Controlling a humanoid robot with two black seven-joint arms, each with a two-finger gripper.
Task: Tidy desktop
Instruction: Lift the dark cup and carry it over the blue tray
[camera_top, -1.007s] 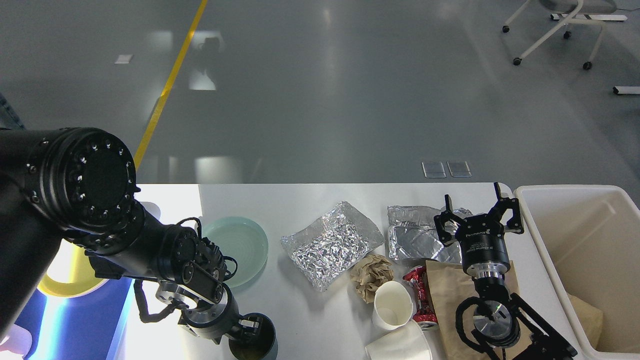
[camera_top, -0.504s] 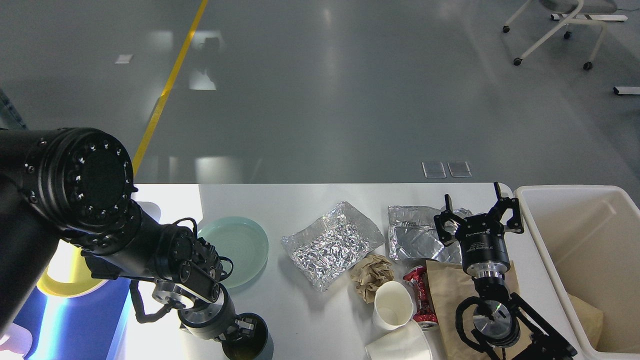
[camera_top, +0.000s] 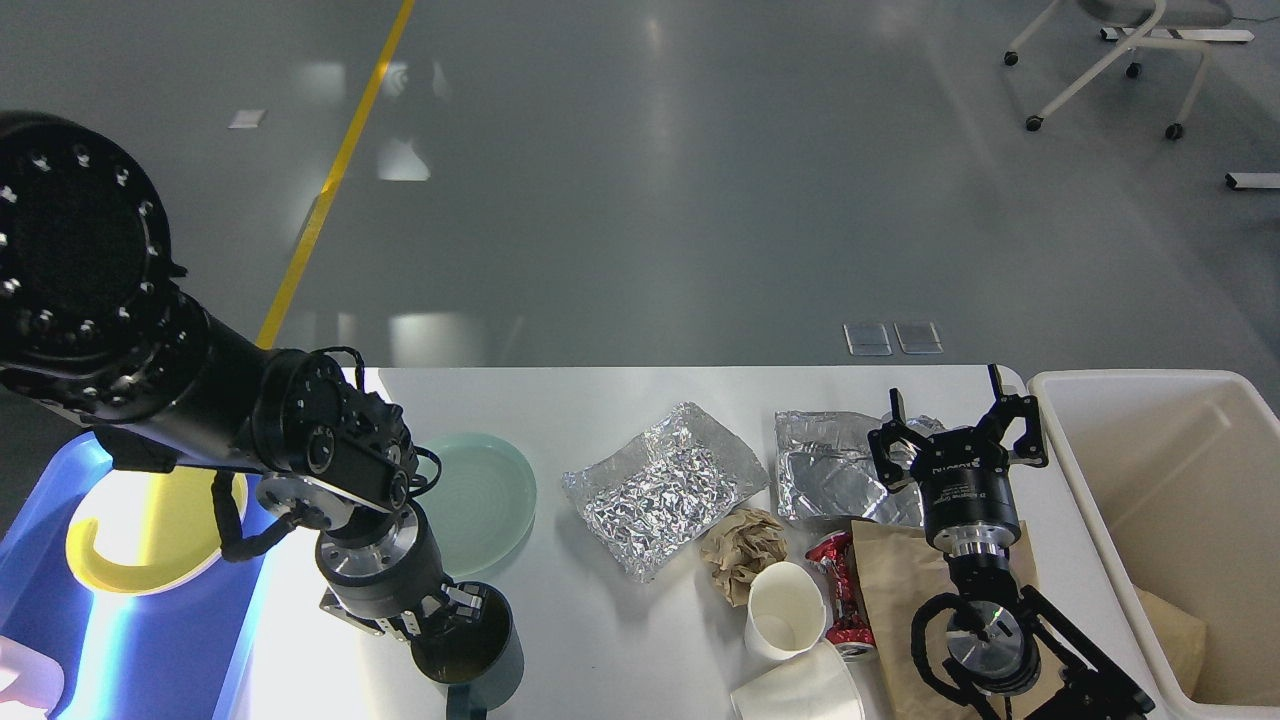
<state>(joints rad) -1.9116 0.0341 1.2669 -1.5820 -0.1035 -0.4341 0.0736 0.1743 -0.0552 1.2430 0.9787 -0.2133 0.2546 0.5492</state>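
The white desktop (camera_top: 600, 400) carries litter: a crumpled foil sheet (camera_top: 660, 485), a foil tray (camera_top: 825, 475), a brown paper ball (camera_top: 745, 545), two white paper cups (camera_top: 785, 612), a crushed red can (camera_top: 835, 590) and a brown paper bag (camera_top: 895, 590). My left gripper (camera_top: 455, 612) is shut on the rim of a dark cup (camera_top: 470, 652) near the table's front edge. My right gripper (camera_top: 955, 420) is open and empty, over the right end of the foil tray.
A pale green plate (camera_top: 485, 495) lies just behind the left gripper. A blue tray (camera_top: 150, 650) with a yellow plate (camera_top: 145, 540) is at the left. A beige bin (camera_top: 1180, 480) stands at the right, beside the table.
My left arm has swung up and to the left, and the dark cup has moved left and slightly back with the gripper. The right arm has not moved.
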